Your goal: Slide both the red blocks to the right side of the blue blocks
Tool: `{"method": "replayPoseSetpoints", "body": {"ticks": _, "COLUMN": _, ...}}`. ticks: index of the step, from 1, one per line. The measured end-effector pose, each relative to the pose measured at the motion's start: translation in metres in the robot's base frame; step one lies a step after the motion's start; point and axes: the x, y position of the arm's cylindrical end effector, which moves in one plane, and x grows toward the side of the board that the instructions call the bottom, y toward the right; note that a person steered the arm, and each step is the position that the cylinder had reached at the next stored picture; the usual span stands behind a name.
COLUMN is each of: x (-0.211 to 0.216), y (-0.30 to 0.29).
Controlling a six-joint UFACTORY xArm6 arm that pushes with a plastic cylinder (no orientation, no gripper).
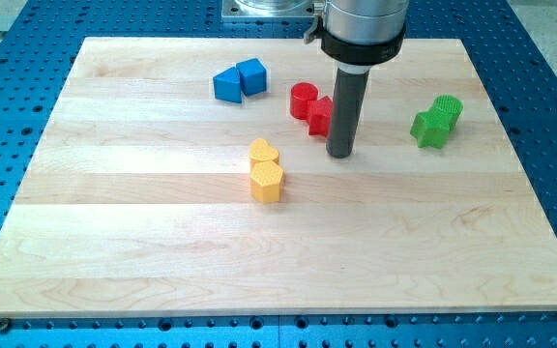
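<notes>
Two red blocks [311, 106], two blue [239, 80], beside my tip [340, 153]; end effector state indeterminable.

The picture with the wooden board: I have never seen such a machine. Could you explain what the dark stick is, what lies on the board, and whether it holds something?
There is only one picture, from one camera looking down at the wooden board at a slant; where it is mounted is not known. The dark stick is the end of a robot arm. It has no hand, so it holds nothing; it only pushes blocks by sliding its lower end, my tip, along the wood.

Small blocks lie in pairs. Two blue blocks touch each other near the view's top left. A red cylinder and a second red block, partly hidden by the rod, sit to their right. My tip stands just right of that second red block. Two yellow blocks lie near the middle, two green blocks at the view's right.
</notes>
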Motion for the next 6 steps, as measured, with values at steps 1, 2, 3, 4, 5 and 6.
{"method": "replayPoseSetpoints", "body": {"ticks": 1, "x": -0.003, "y": -0.004}}
{"method": "replayPoseSetpoints", "body": {"ticks": 2, "x": -0.007, "y": -0.004}}
{"method": "replayPoseSetpoints", "body": {"ticks": 3, "x": -0.005, "y": -0.003}}
{"method": "replayPoseSetpoints", "body": {"ticks": 4, "x": -0.011, "y": -0.012}}
{"method": "replayPoseSetpoints", "body": {"ticks": 5, "x": -0.043, "y": -0.029}}
{"method": "replayPoseSetpoints", "body": {"ticks": 6, "x": -0.047, "y": -0.028}}
